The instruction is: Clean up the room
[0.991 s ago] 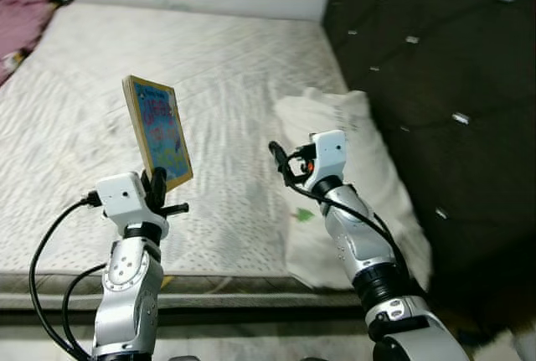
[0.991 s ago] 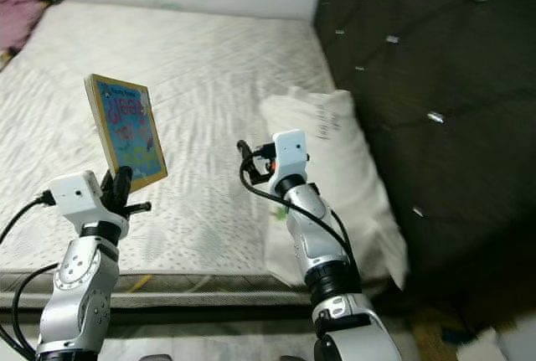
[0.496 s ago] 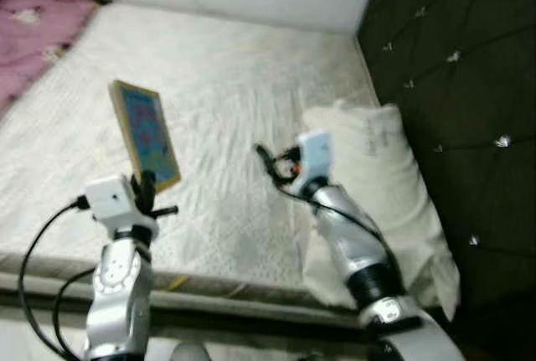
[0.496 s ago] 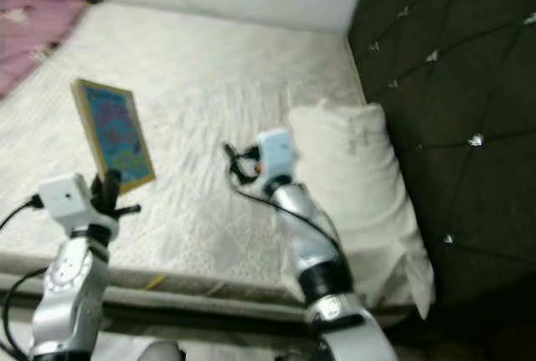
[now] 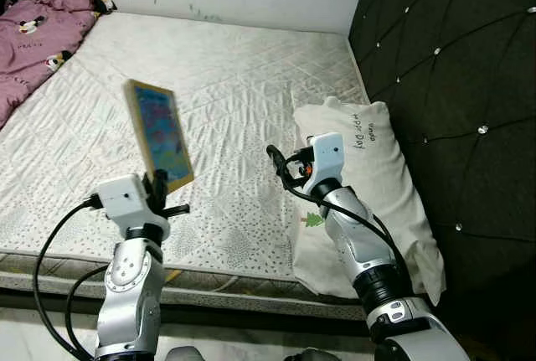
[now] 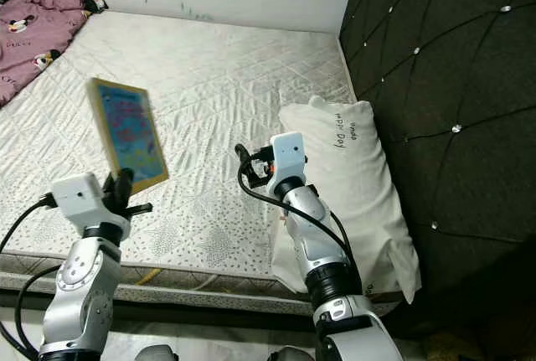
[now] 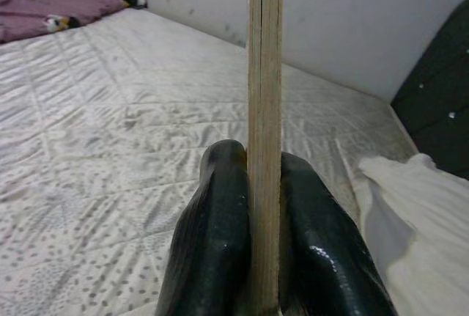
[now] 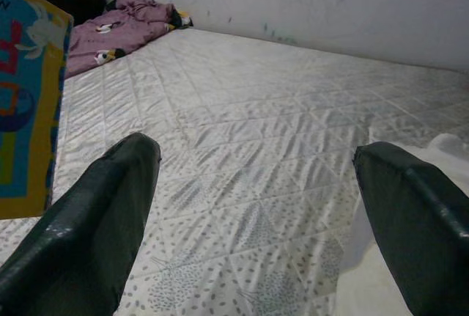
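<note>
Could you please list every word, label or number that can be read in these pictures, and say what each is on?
"HOPE DAY", roughly, handwritten on the white pillow; the letters are small, so the reading is uncertain.
Large colourful lettering on the cover of the book held in the left gripper: too blurred to read.
Print on the purple blanket: too small.

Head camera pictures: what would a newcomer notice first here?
The colourful children's book, held upright above the bare quilted mattress by the left claw, shut on its lower edge. Next, the right claw, open, raised beside the white pillow at the dark tufted headboard. A purple blanket lies bunched at the far left corner.
</note>
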### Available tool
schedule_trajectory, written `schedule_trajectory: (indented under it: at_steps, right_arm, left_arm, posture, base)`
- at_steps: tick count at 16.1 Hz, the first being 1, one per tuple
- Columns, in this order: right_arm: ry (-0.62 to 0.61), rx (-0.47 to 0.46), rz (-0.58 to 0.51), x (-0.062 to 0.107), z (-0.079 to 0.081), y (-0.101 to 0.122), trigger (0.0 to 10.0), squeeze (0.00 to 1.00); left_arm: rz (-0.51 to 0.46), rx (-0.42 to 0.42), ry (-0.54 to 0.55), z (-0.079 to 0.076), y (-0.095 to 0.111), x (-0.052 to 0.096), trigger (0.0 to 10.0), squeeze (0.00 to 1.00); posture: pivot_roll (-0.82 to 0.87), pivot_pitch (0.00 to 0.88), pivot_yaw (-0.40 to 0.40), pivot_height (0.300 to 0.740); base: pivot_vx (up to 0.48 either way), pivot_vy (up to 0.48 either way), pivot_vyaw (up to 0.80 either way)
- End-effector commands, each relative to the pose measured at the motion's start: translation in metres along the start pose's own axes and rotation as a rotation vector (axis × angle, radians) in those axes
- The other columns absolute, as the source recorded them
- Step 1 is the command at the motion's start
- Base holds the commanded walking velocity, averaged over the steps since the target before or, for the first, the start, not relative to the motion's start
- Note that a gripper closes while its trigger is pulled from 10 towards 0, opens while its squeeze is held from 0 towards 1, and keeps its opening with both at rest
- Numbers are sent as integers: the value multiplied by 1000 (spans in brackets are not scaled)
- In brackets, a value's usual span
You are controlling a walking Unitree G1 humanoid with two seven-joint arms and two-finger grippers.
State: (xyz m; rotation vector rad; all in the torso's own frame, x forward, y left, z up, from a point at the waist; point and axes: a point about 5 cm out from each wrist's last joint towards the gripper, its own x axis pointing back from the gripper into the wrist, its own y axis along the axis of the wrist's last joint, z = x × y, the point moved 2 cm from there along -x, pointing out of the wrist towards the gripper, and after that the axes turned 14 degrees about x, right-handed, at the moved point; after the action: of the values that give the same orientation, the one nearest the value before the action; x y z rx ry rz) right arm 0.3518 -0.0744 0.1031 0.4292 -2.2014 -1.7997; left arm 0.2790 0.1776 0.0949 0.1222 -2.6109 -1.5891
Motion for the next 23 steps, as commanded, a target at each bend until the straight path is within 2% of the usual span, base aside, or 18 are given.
schedule_trajectory:
  at_steps: [1, 9, 14, 23]
  right_arm:
    - [2, 1, 4, 0, -2, 1, 10000, 0]
    - [1, -6, 5, 0, -2, 1, 10000, 0]
    - [-2, -15, 9, -1, -3, 0, 10000, 0]
    - [10, -4, 12, 0, -2, -1, 10000, 0]
  left_arm:
    - [-40, 6, -4, -4, 9, -1, 10000, 0]
    - [-31, 13, 3, -3, 8, -1, 10000, 0]
    - [-65, -1, 55, 2, 13, -5, 10000, 0]
    - [-68, 8, 66, 4, 13, -4, 10000, 0]
  posture:
    - [105, 53, -53, 730]
    - [103, 64, -54, 640]
    - [102, 61, -55, 640]
    - [106, 54, -60, 635]
  base:
    - [0, 0, 0]
    - [0, 0, 0]
    - [0, 0, 0]
    - [0, 0, 0]
